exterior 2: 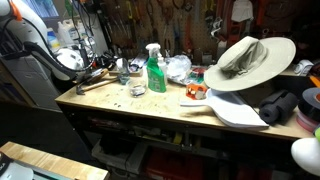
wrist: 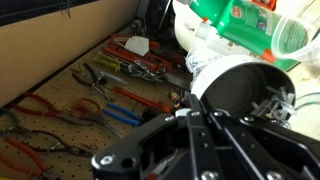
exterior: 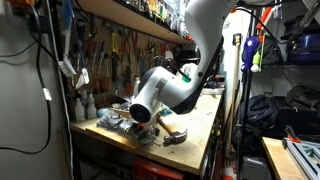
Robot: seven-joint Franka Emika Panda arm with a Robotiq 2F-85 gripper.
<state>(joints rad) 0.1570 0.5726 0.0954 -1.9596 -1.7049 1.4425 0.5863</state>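
Note:
My gripper (wrist: pixel 193 108) is shut, its two black fingers pressed together. Their tips reach the rim of a white round container with a dark inside (wrist: pixel 238 95); I cannot tell whether they pinch the rim. A green spray bottle (wrist: pixel 235 20) stands just behind the container and also shows in an exterior view (exterior 2: pixel 156 72). In both exterior views the arm (exterior: pixel 150 98) bends low over the end of the wooden workbench (exterior 2: pixel 150 108), with the gripper (exterior 2: pixel 98 70) close above the clutter there.
A pegboard with red and blue pliers (wrist: pixel 110 80) lies behind the bench end. A wide-brimmed hat (exterior 2: pixel 250 60), a white flat scoop (exterior 2: pixel 235 108) and dark rolls crowd the bench's other end. Shelves of tools (exterior: pixel 130 45) hang above.

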